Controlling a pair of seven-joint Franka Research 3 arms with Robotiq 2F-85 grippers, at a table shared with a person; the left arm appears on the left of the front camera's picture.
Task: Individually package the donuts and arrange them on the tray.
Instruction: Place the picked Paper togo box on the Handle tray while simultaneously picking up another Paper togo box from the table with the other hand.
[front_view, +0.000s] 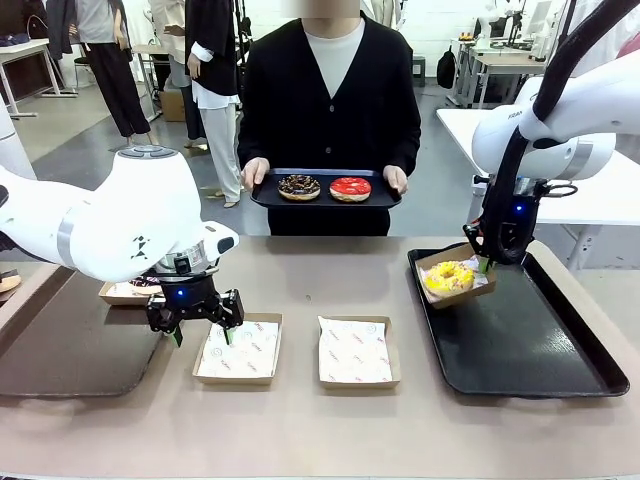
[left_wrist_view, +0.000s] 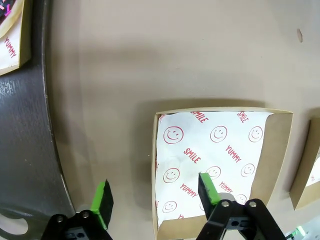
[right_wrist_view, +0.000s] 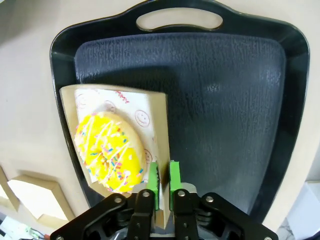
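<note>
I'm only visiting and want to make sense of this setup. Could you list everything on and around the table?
Donuts: four; yellow donut in a box at the right tray's edge; red donut and drizzled chocolate donut on the held tray; dark donut at left, mostly hidden.
Boxes: four, brown card, printed paper; first empty box and second empty box mid-table; yellow donut's box; left box on the left tray.
Trays: three; black right tray, dark left tray, black held tray.
Table: one, beige.
Person: one, black cardigan, far side.
Left gripper: open, over the first empty box's edge.
Right gripper: shut on the yellow donut's box.
</note>
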